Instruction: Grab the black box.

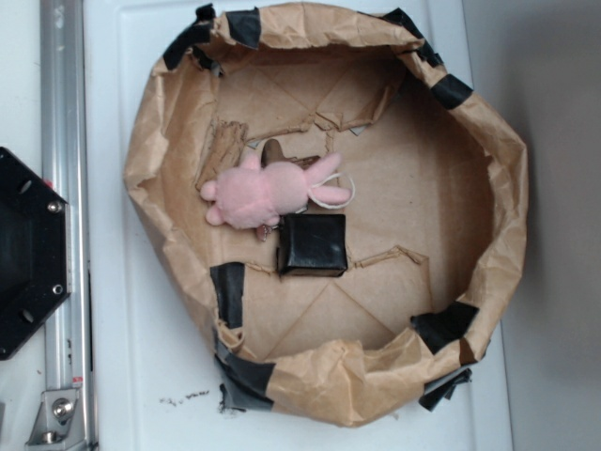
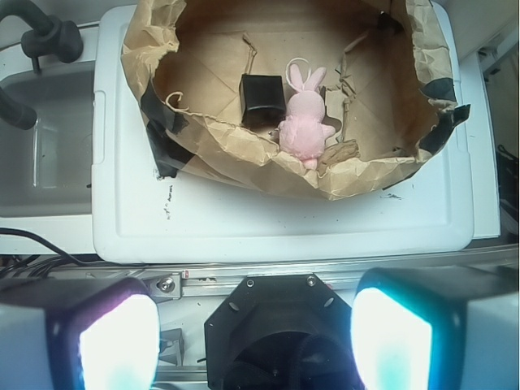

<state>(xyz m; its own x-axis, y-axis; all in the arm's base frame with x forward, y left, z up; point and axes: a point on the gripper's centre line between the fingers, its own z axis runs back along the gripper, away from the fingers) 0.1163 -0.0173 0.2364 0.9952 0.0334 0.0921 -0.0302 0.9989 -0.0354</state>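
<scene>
Gripper point(image 2: 255, 337) hangs wide open, well short of the paper basin point(image 1: 169, 122), where the black box point(image 1: 315, 242) touches a pink plush rabbit point(image 1: 268, 193); a careless descent risks snagging the toy.

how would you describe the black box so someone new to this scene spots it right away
Look inside the big brown paper ring on the white surface. Near its middle lies a pink plush bunny; the black box sits right beside it. It is a small glossy cube, unlike the flat black tape strips on the paper.
</scene>
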